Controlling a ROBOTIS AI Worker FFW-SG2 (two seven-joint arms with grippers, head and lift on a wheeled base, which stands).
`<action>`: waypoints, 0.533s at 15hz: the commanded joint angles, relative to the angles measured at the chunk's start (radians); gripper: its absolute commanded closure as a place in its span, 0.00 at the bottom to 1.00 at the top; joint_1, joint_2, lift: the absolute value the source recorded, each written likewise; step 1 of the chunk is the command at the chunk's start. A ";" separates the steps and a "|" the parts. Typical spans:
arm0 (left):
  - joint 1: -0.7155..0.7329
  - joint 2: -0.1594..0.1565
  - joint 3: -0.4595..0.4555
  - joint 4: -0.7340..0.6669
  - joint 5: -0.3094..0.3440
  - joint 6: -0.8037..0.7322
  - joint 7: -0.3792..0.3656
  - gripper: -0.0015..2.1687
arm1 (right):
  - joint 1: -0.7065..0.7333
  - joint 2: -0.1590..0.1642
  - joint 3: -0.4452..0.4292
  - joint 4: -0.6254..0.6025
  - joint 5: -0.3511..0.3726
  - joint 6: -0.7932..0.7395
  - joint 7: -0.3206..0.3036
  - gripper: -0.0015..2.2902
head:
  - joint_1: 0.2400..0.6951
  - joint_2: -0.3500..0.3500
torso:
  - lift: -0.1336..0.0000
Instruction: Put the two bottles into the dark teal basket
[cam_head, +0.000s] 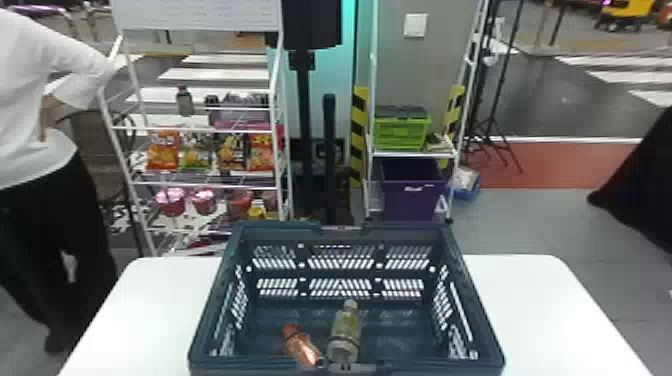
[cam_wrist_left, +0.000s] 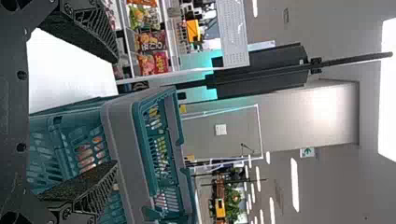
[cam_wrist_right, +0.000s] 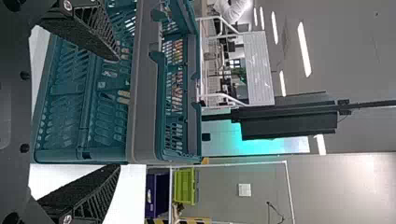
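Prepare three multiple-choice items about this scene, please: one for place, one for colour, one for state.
1. Where do the orange bottle and the pale bottle lie? A) on the floor B) in the basket C) on a rack
2. Which colour is the table? A) white B) red C) green
3. How are the jaws of the left gripper? A) shut on a bottle B) shut, empty C) apart

1 B: both show inside its walls.
2 A: its bare top is white.
3 C: a wide gap parts them.
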 joint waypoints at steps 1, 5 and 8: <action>-0.006 -0.003 -0.014 0.034 -0.001 -0.018 0.006 0.06 | 0.006 -0.001 -0.002 -0.001 0.001 -0.001 0.005 0.03 | 0.57 0.50 | 1.00; -0.004 -0.003 -0.019 0.043 -0.001 -0.024 0.015 0.06 | 0.012 0.000 -0.002 0.002 -0.001 -0.004 0.017 0.03 | 0.57 0.50 | 1.00; -0.006 -0.003 -0.037 0.054 0.002 -0.024 0.018 0.06 | 0.016 0.000 -0.004 0.002 -0.002 -0.007 0.017 0.03 | 0.57 0.50 | 1.00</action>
